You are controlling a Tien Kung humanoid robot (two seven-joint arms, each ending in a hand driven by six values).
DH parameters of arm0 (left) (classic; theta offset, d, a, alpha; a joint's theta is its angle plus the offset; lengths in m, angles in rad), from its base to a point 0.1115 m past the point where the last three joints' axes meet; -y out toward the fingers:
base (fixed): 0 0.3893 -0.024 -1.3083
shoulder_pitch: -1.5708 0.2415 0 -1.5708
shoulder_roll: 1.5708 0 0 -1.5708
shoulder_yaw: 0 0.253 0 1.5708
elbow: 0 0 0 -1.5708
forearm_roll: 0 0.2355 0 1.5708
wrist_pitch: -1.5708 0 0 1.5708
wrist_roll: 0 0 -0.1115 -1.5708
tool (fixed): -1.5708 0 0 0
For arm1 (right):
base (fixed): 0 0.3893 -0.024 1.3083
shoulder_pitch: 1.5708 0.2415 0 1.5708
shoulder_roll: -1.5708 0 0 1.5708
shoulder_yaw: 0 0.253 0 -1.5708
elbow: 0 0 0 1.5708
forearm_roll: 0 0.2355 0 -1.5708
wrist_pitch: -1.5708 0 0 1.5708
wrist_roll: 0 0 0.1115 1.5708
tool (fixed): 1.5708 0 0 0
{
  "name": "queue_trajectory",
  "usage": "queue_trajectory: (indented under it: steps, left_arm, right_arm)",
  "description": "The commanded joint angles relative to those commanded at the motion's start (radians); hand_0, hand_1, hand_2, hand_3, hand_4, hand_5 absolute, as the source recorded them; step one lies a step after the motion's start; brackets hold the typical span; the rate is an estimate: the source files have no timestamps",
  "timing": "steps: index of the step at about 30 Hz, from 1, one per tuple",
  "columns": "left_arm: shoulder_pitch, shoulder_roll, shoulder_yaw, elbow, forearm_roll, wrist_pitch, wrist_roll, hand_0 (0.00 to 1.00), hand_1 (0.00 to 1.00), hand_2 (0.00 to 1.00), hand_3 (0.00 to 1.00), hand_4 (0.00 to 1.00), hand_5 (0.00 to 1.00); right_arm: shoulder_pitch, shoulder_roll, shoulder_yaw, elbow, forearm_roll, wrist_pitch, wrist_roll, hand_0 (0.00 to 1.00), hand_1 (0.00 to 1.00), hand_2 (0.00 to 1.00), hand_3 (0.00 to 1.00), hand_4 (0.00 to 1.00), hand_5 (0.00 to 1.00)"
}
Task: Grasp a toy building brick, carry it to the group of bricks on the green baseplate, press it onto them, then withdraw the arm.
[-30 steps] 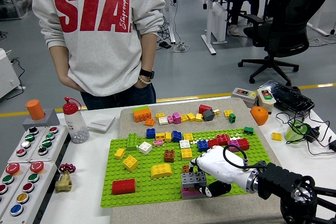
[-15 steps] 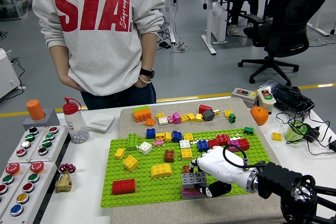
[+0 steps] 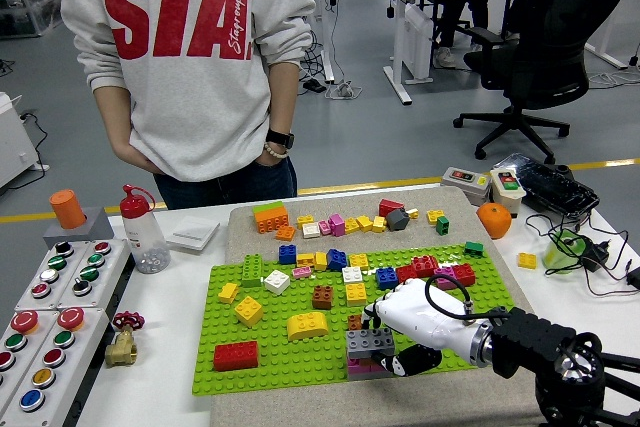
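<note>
A green baseplate (image 3: 300,347) lies on a beige mat and carries several bricks. Near its front edge my right hand (image 3: 400,332), white with a black arm behind it, is curled around a grey brick (image 3: 368,343). That grey brick sits on a pink brick (image 3: 360,367) on the plate, with a small brown brick (image 3: 353,321) just behind. The thumb lies below the grey brick and the fingers above it. Loose bricks (image 3: 330,224) lie on the mat beyond the plate. My left arm is out of the picture.
A person in a grey sweatshirt (image 3: 190,57) stands at the far side, hands in pockets. A button panel (image 3: 50,317) and brass valve (image 3: 122,342) sit at left, a bottle (image 3: 143,230) behind. An orange fruit (image 3: 493,219), control boxes and cables lie at right.
My right hand has shifted very slightly with the grey brick; otherwise nothing has moved.
</note>
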Motion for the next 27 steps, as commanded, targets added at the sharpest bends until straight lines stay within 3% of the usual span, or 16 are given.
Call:
queue_trajectory:
  steps: [24, 25, 27]
  left_arm:
    - [-0.003, 0.0, 0.003, 0.0, -0.005, 0.002, -0.002, 0.628, 0.591, 0.607, 0.4, 0.303, 0.933]
    - [-0.003, 0.0, 0.003, 0.0, -0.005, 0.002, -0.001, 0.628, 0.591, 0.607, 0.4, 0.303, 0.933]
    - [-0.003, -0.001, 0.003, 0.0, -0.005, 0.002, -0.001, 0.628, 0.591, 0.607, 0.4, 0.303, 0.933]
  right_arm:
    - [0.008, -0.007, 0.005, 0.006, 0.006, 0.004, 0.002, 0.635, 0.64, 0.654, 0.779, 0.679, 0.362]
    - [0.007, -0.007, 0.005, 0.006, 0.007, 0.006, 0.002, 0.662, 0.67, 0.703, 0.82, 0.694, 0.375]
    - [0.006, -0.007, 0.006, 0.006, 0.007, 0.011, 0.002, 0.662, 0.67, 0.703, 0.82, 0.694, 0.375]
